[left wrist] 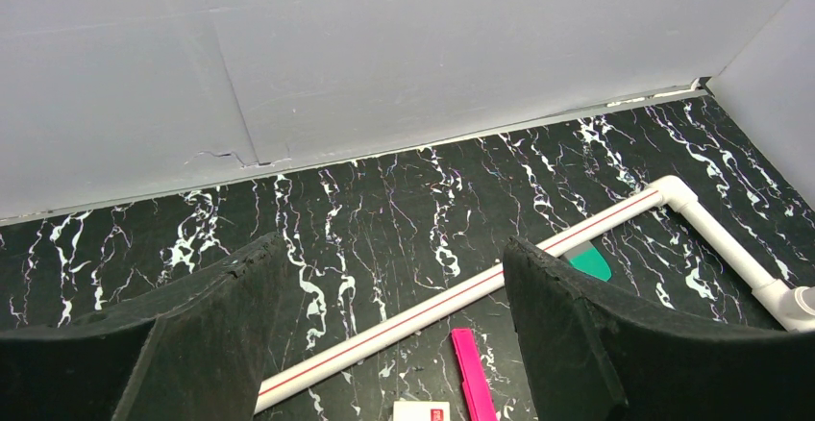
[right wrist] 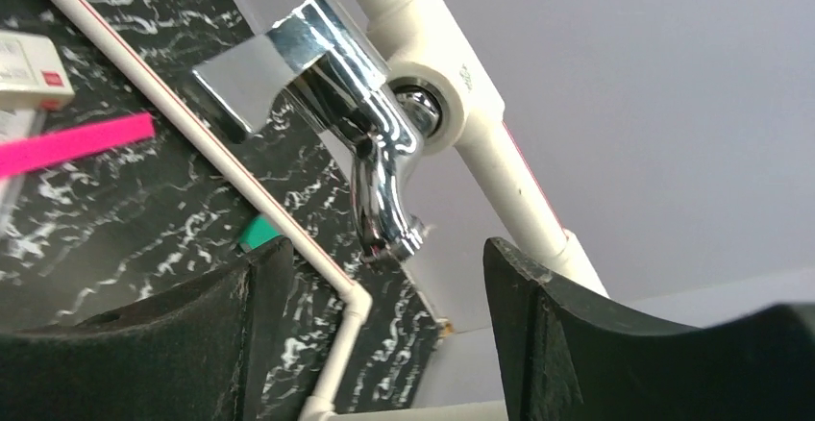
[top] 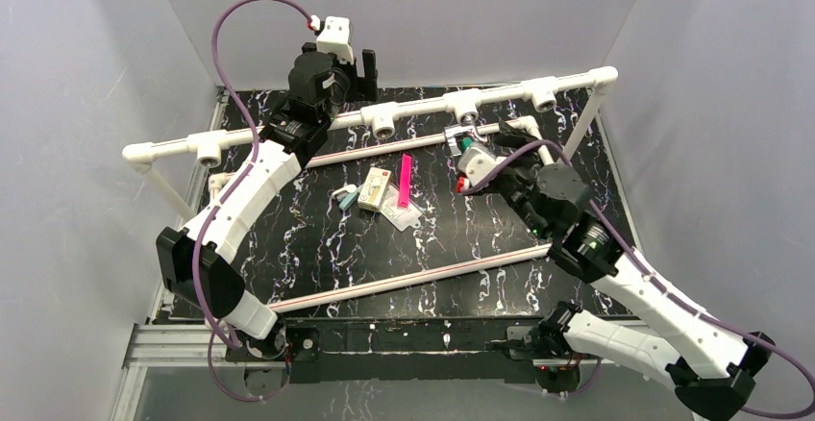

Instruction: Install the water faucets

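- My right hand (right wrist: 384, 272) stands wide open and holds nothing. Its black padded fingers (right wrist: 192, 344) are spread well apart.
- Just ahead of that gap, my right wrist view shows the shiny chrome metal water faucet (right wrist: 351, 104), with its flat square handle and down-curved spout. Its end is seated in a white plastic tee socket (right wrist: 437, 85) on the raised white pipe rail (right wrist: 509, 190). The spout tip touches neither finger.
- From overhead the faucet is only a small glint in front of this hand. That view adds two more sockets on the rail to the hand's left and one to its right.
- My left hand (left wrist: 394, 243) is fully open and holds nothing. Beyond it are the black marbled desk (left wrist: 384, 200) and the grey wall.
- Overhead, the left hand is raised near the back wall, well apart from the faucet.
- Below the left hand lie a thin red-striped white pipe (left wrist: 423, 310), a bright pink flat strip (left wrist: 471, 373) and a small green piece (left wrist: 588, 263). My right wrist view shows the strip off to that hand's left.
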